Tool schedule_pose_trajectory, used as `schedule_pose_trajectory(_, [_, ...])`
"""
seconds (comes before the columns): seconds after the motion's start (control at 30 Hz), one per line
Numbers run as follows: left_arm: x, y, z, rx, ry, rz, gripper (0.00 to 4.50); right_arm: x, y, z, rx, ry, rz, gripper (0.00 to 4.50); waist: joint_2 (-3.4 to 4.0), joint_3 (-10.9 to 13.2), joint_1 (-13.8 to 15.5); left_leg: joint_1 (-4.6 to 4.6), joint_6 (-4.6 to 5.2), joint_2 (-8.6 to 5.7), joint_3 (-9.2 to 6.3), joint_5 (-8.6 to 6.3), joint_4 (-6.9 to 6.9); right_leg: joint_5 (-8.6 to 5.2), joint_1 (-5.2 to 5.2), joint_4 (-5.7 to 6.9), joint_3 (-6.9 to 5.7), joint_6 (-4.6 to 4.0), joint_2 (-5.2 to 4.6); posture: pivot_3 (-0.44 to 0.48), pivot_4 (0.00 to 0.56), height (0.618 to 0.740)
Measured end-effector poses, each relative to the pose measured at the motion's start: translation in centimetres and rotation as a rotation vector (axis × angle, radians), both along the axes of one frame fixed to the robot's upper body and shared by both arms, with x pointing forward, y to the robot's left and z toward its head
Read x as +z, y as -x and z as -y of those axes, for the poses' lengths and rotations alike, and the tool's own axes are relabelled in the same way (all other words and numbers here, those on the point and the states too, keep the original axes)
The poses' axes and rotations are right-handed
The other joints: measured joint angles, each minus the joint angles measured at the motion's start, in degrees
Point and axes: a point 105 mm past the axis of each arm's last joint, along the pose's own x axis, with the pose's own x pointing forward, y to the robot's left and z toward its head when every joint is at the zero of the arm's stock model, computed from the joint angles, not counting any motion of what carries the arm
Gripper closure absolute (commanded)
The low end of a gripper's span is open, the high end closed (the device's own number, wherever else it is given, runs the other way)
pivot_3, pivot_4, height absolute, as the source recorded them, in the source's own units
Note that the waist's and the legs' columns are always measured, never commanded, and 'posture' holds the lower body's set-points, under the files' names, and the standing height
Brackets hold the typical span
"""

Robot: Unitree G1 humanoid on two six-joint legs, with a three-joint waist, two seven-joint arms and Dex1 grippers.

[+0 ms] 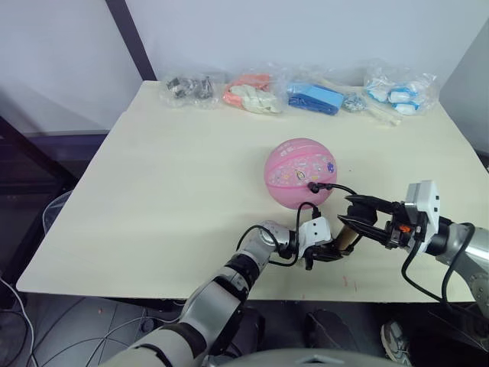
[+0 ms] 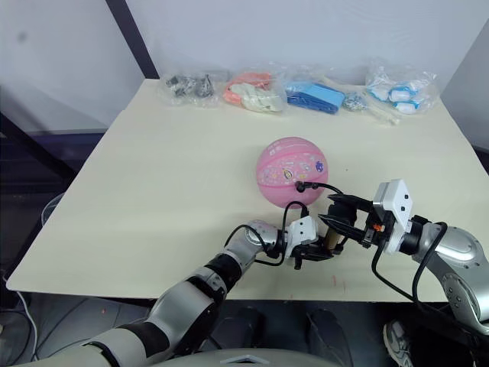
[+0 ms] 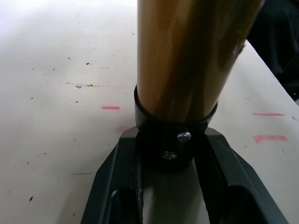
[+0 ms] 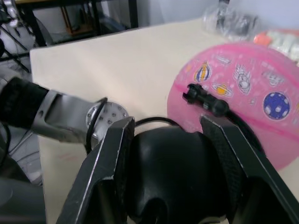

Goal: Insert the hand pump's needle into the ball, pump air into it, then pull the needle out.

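Gripping hand pump point(image 1: 349, 234) base with left gripper point(image 1: 330, 250), T-handle with right gripper point(image 1: 365, 216); barrel axis running between, ball point(image 1: 301, 173) just beyond.

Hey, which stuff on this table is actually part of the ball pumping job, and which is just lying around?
In the job:
- ball, needle fitting at its valve
- hand pump, held by left pincer
- pump handle, held by right pincer

Lying about, along the far edge:
- bag of dark parts
- bag of orange and white items
- bag of blue items
- bag of blue and white items
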Motion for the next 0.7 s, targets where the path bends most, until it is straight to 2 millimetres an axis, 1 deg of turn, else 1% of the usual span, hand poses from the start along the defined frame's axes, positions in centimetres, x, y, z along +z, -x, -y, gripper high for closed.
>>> schedule_pose_trajectory(0.13, [0.1,0.0,0.1,-0.005,0.004,-0.001,3.40,1.0,-0.1,1.1,-0.010,-0.003,-0.057,2.76,0.14,0.14,0.02,-0.06,0.01,-0.03,0.01,0.00,0.01,0.10,-0.02,-0.01,0.00,-0.17,-0.04,0.000,0.150,0.740])
schedule_pose_trajectory(0.17, [0.1,0.0,0.1,-0.005,0.006,0.000,3.40,1.5,-0.2,1.3,-0.009,-0.009,-0.072,2.76,0.23,0.22,0.02,-0.08,0.01,-0.03,0.01,0.00,0.02,0.10,-0.02,-0.01,0.00,-0.17,-0.04,0.000,0.150,0.740])
schedule_pose_trajectory(0.23, [0.2,0.0,0.2,-0.009,0.008,0.001,3.40,3.5,-0.4,1.7,-0.005,-0.028,-0.064,2.76,0.43,0.35,0.07,-0.15,0.01,-0.04,0.01,0.00,0.03,0.11,-0.08,-0.01,0.00,-0.18,-0.06,0.000,0.150,0.740])
schedule_pose_trajectory(0.37, [0.3,0.1,0.3,-0.012,0.012,0.001,3.40,6.8,-0.1,2.3,0.019,-0.029,-0.045,2.76,0.49,0.48,0.33,-0.24,0.01,-0.05,0.01,0.00,0.05,0.12,-0.10,-0.01,-0.02,-0.18,-0.09,0.000,0.150,0.740])
schedule_pose_trajectory(0.43, [0.4,0.0,0.3,-0.013,0.013,0.001,3.40,8.7,0.2,2.5,0.035,-0.035,-0.024,2.76,0.41,0.58,0.41,-0.26,0.01,-0.05,0.01,0.00,0.05,0.12,-0.10,-0.01,-0.01,-0.19,-0.09,0.000,0.150,0.740])
schedule_pose_trajectory(0.47, [0.4,0.1,0.4,-0.013,0.013,0.001,3.40,8.9,0.3,2.5,0.037,-0.036,-0.022,2.76,0.39,0.59,0.46,-0.27,0.01,-0.05,0.00,0.00,0.05,0.12,-0.11,-0.01,-0.02,-0.19,-0.09,0.000,0.150,0.740])
schedule_pose_trajectory(0.57, [0.5,0.1,0.5,-0.016,0.015,0.003,3.40,10.8,0.6,2.7,0.050,-0.029,-0.014,2.76,0.46,0.68,0.58,-0.39,0.02,-0.07,0.03,0.00,0.08,0.12,-0.20,-0.02,-0.01,-0.18,-0.12,0.000,0.150,0.740])
schedule_pose_trajectory(0.67, [0.5,0.1,0.5,-0.016,0.020,0.000,3.40,13.6,1.2,2.8,0.074,-0.037,0.023,2.76,0.46,0.72,0.66,-0.44,0.01,-0.05,-0.02,0.00,0.08,0.13,-0.23,-0.02,-0.05,-0.20,-0.13,0.000,0.150,0.740])
schedule_pose_trajectory(0.7, [0.5,0.1,0.5,-0.016,0.020,0.000,3.40,13.6,1.2,2.8,0.074,-0.036,0.021,2.76,0.42,0.74,0.69,-0.46,0.01,-0.05,-0.03,0.00,0.08,0.13,-0.24,-0.02,-0.06,-0.20,-0.13,0.000,0.150,0.740])
